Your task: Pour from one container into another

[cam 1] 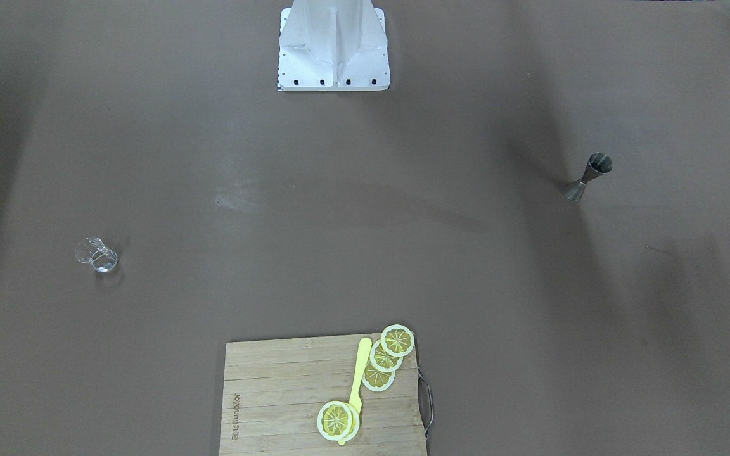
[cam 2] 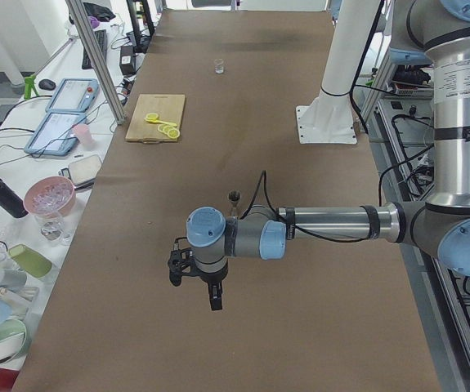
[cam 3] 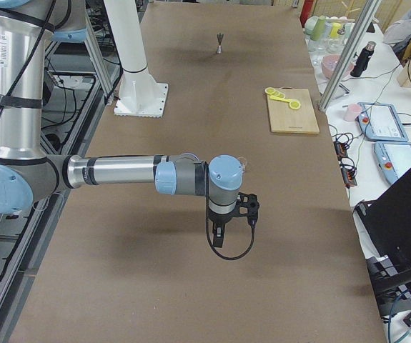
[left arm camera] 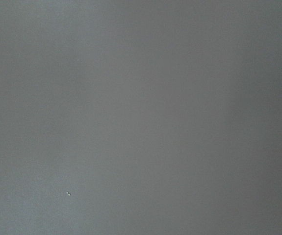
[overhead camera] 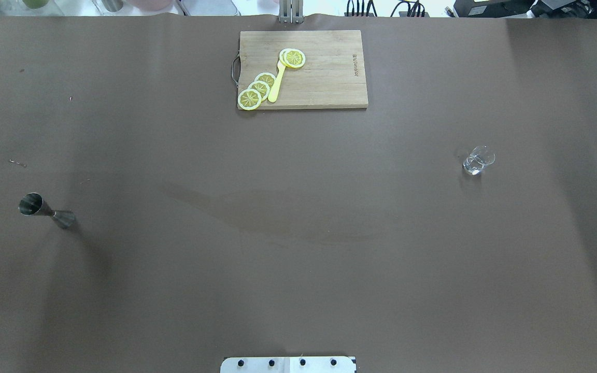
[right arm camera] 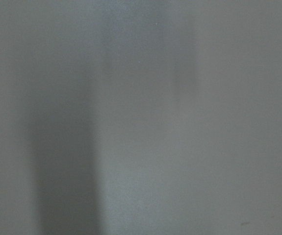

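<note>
Jigger [overhead camera: 44,210] apart from left tool [cam 2: 195,284] | glass [overhead camera: 478,159] apart from right tool [cam 3: 232,224] | grips: cannot tell

L arm [cam 2: 333,222] is stretching out sideways, forearm lying approx horizontal, upper arm standing vertical behind it. Its wrist is bending down, so L gripper [cam 2: 216,302] is hanging straight down, holding nothing; whether the jaws are apart can't be judged from the side view. R arm [cam 3: 112,171] is mirroring that pose w/ forearm level, upper arm upright. R gripper [cam 3: 216,241] is also pointing straight down, carrying nothing, jaw state unclear.
</note>
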`<state>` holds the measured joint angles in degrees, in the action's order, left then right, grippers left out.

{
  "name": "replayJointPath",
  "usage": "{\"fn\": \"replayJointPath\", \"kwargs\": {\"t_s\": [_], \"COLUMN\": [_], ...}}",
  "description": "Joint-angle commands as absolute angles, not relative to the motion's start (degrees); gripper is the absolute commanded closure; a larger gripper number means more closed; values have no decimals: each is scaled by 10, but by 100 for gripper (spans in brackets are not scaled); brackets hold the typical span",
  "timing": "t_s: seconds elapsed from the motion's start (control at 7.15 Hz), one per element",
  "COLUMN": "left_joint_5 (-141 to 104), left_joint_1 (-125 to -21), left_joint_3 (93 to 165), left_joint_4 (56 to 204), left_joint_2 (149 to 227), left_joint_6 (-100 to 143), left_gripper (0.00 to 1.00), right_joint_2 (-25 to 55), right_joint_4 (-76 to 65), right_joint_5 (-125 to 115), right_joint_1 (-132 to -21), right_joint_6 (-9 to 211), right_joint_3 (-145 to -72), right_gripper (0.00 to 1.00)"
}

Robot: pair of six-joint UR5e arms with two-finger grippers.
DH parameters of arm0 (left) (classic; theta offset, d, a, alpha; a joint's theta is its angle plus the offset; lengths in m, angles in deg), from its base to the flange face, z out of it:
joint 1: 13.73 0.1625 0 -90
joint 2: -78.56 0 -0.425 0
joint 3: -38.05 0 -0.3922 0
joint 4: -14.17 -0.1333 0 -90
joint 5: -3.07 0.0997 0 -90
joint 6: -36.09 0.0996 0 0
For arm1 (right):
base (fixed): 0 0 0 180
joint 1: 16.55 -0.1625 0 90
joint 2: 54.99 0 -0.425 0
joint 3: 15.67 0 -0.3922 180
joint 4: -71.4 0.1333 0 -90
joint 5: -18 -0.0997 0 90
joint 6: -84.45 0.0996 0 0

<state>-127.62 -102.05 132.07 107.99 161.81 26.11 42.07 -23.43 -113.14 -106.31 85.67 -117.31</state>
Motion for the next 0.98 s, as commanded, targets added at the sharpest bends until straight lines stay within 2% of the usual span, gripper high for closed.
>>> {"fn": "replayJointPath", "kwargs": {"t_s": [0.0,0.56,0.84], "left_joint_5": [-1276,-1276,-1370], "left_joint_1": [-1019,-1017,-1015], "left_joint_3": [1321,1316,1350], "left_joint_4": [1078,1077,1079], "left_joint_2": [1621,1659,1692], "left_joint_6": [250,162,37], "left_gripper": [1,1,1], "right_joint_2": [421,417,403], "right_joint_4": [-234,-233,-233], "right_joint_5": [-1131,-1133,-1134], "right_joint_1": [-1064,-1064,-1064], "right_joint_6": [856,859,856], "right_joint_3": [-1173,-1174,-1174], "right_gripper": [0,0,0]}}
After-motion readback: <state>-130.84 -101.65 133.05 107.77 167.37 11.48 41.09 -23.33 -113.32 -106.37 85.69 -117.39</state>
